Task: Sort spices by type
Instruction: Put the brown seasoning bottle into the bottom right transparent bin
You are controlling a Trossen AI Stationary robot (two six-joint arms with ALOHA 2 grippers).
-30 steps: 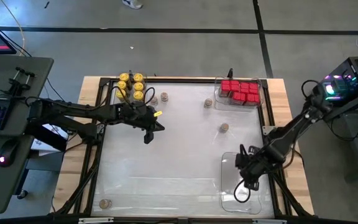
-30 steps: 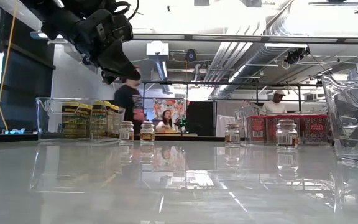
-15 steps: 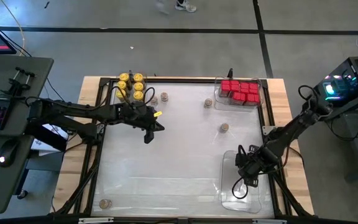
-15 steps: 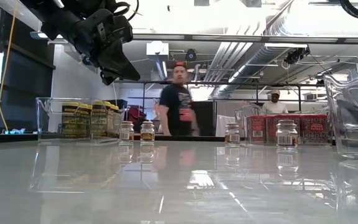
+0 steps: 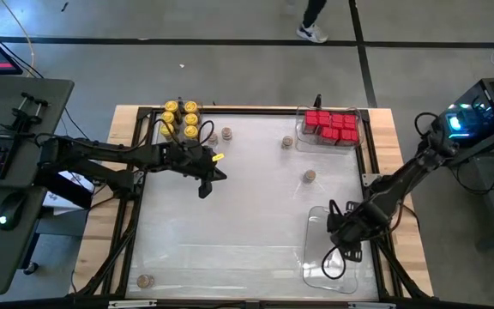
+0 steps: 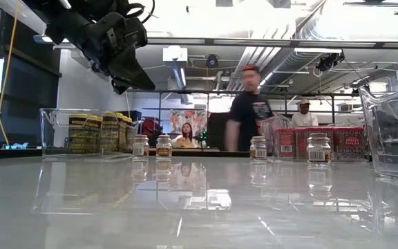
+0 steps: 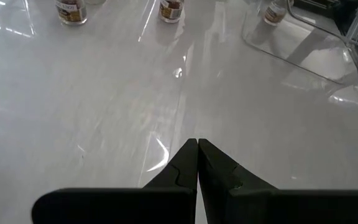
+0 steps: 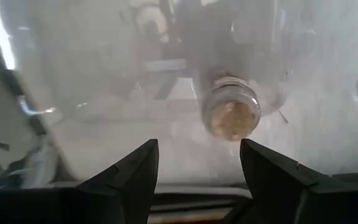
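Yellow-lidded round jars clustered far left; red square-topped boxes grouped far right; tan-lidded round jars upright, scattered between

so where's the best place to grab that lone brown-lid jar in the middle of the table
Take the brown-lidded jar by its round sides just under the lid, coming straight down. It stands upright with bare table all round, so fingers can likely drop either side. The right gripper, open over the clear tray, is nearer.

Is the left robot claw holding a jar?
No, the left gripper has its dark fingers pressed together with nothing between them, above the bare white table.
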